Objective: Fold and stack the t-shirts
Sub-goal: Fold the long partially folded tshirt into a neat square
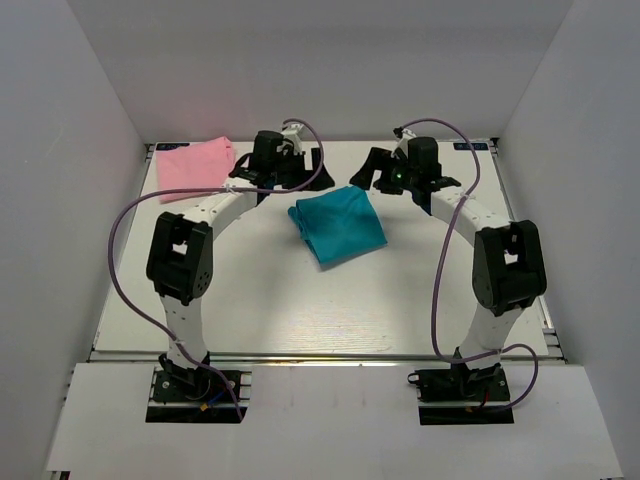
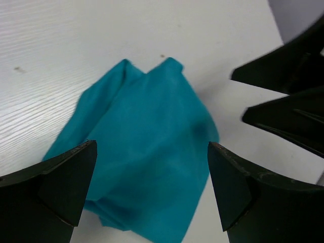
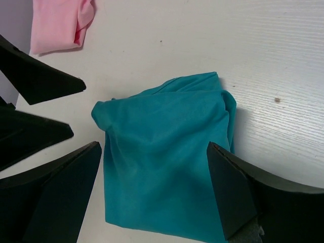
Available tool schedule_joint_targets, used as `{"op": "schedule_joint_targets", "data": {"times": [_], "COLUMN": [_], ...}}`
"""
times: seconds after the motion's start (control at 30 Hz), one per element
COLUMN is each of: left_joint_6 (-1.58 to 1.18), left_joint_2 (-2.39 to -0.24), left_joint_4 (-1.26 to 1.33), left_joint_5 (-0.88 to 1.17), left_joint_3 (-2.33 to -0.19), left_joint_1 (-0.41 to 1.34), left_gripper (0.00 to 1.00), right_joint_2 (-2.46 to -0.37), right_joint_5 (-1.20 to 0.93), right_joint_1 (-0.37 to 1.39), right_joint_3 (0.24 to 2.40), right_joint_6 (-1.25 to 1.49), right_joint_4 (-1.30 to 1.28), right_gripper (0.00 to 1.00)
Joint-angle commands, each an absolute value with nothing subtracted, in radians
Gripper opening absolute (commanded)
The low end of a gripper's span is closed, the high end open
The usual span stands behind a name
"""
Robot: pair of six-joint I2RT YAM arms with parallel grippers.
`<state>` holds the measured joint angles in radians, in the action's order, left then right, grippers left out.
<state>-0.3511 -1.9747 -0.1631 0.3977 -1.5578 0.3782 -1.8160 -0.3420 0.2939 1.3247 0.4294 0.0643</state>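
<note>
A folded teal t-shirt (image 1: 338, 226) lies on the white table near the middle. It fills the left wrist view (image 2: 147, 152) and the right wrist view (image 3: 167, 162). A folded pink t-shirt (image 1: 195, 165) lies at the back left corner, and its edge shows in the right wrist view (image 3: 58, 23). My left gripper (image 1: 303, 172) is open and empty, above the table just behind the teal shirt's left side (image 2: 152, 174). My right gripper (image 1: 370, 172) is open and empty, just behind the shirt's right side (image 3: 154, 177). Neither gripper touches the cloth.
White walls close in the table at the back and on both sides. The two grippers hover close together at the back middle, and each shows in the other's wrist view: the right gripper's fingers (image 2: 288, 111), the left gripper's fingers (image 3: 35, 83). Purple cables loop beside both arms.
</note>
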Motion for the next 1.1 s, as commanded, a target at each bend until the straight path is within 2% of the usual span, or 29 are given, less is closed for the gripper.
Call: {"op": "schedule_joint_targets", "data": {"times": [0.0, 0.13, 0.27, 0.4, 0.53, 0.83, 1.07], "left_joint_6": [-0.331, -0.331, -0.368, -0.338, -0.360, -0.371, -0.276], "left_joint_2": [-1.931, -1.974, -1.974, -1.974, -2.040, -2.071, -2.082], "left_joint_4": [-0.114, -0.058, 0.015, 0.026, 0.026, 0.042, -0.053], "left_joint_5": [0.530, 0.597, 0.617, 0.513, 0.503, 0.474, 0.422], "left_joint_3": [-1.543, -1.497, -1.346, -1.289, -1.278, -1.224, -1.374], "left_joint_1": [0.399, 0.417, 0.373, 0.373, 0.341, 0.302, 0.293], "left_gripper": [1.00, 1.00, 1.00, 1.00, 1.00, 1.00, 1.00], "right_joint_2": [-1.812, -1.854, -1.937, -2.026, -2.167, -2.345, -2.192], "right_joint_5": [-0.394, -0.465, -0.592, -0.705, -0.764, -0.628, -0.528], "right_joint_1": [0.291, 0.284, 0.290, 0.288, 0.288, 0.284, 0.285], "right_joint_3": [1.324, 1.339, 1.365, 1.399, 1.443, 1.517, 1.367], "right_joint_6": [0.417, 0.440, 0.503, 0.555, 0.606, 0.713, 0.671], "right_joint_4": [0.100, 0.135, 0.236, 0.284, 0.368, 0.388, 0.407], "right_gripper": [0.90, 0.90, 0.90, 0.90, 0.90, 0.90, 0.90]}}
